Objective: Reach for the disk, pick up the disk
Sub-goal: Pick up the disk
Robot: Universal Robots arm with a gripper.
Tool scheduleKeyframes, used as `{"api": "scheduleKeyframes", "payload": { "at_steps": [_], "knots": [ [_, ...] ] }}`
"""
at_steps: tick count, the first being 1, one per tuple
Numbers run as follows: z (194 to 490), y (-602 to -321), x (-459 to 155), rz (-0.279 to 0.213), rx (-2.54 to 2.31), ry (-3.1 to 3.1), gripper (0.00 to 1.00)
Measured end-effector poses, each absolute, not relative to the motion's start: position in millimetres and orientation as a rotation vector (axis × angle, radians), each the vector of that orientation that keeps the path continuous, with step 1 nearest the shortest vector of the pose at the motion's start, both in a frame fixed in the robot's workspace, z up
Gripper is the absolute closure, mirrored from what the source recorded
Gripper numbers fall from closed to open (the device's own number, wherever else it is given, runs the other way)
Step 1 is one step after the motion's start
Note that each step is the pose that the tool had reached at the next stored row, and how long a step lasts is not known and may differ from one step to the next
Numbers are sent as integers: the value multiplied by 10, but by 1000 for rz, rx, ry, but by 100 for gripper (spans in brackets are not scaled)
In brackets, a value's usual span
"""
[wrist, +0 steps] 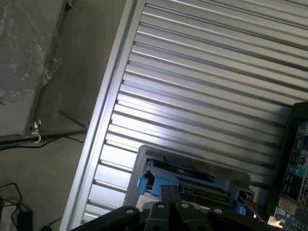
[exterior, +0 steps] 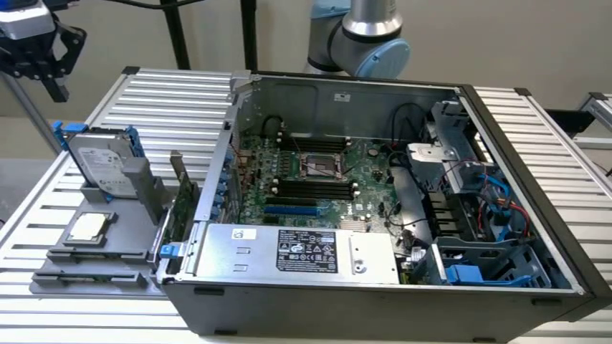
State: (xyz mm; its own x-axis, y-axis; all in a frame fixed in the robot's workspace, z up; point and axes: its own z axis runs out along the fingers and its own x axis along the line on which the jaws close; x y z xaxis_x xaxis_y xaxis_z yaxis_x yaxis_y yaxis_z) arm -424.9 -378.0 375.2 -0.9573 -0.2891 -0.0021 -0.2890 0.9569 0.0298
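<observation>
The disk stands on edge in a grey rack on the slatted surface, blue rails along its sides, at the exterior view's left of the open computer case. The hand hangs above it and farther back, well apart, fingers pressed together and empty. In the wrist view the disk lies just past the closed hand. A small square chip lies flat on the rack, nearer than the disk; a green card stands upright between rack and case.

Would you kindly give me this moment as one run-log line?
phase: reach | gripper: shut, empty, above disk, not touching | disk: upright in grey holder, beside open computer case | pickup: not done
</observation>
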Motion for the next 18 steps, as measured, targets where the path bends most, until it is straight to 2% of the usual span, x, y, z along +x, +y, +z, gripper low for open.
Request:
{"api": "scheduleKeyframes", "payload": {
  "at_steps": [18],
  "knots": [
    [3744,-3780,-4249,-46,958,-2985,89]
  ]
}}
